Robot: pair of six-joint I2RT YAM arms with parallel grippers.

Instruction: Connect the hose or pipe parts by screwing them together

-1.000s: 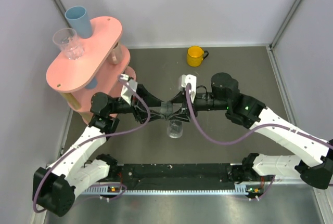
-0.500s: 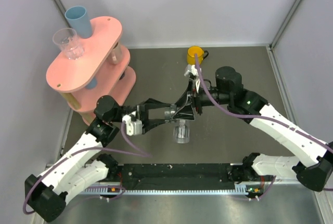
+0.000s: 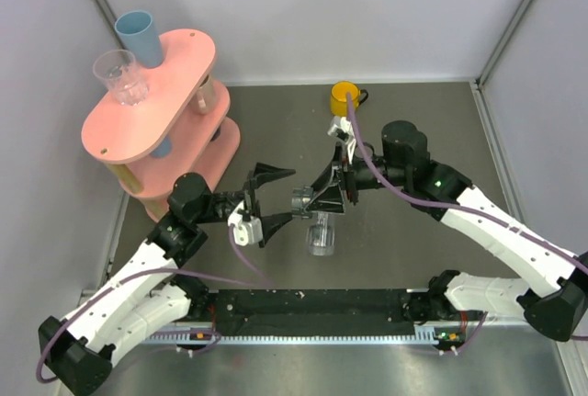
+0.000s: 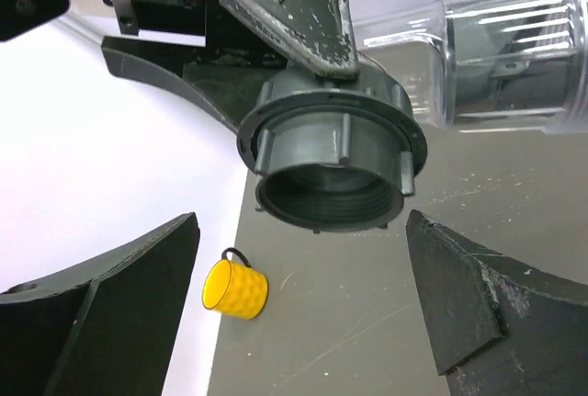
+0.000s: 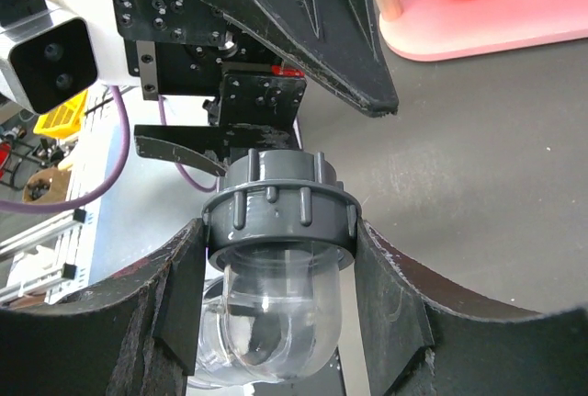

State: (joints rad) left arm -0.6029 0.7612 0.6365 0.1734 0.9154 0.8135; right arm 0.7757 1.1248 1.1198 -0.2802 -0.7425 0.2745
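Off to the left of the left gripper (image 3: pixel 291 195), a pink shelf stand (image 3: pixel 179 56) carries a blue cup (image 3: pixel 138 33) and a clear glass (image 3: pixel 119 76), well apart from the work. That gripper's jaws gape wide and hold nothing, one finger on either side of the open mouth of the grey collar nut (image 4: pixel 331 162), not touching it. Just to its right, the right gripper (image 3: pixel 319 201) is clamped on that nut, and the clear pipe body (image 4: pixel 505 56) runs back from it. Nut and body look joined, though I cannot tell how far the thread has run.

One grip carries everything. If the right jaws slacken, or the nut sits only loosely on its thread, the clear body could drop. If the left gripper closes off-centre, it could cock the nut and jam the thread.

Beyond the right gripper a yellow mug (image 3: pixel 345 98) sits near the back wall, out of the way. Only the fitting itself lies between the two grippers.
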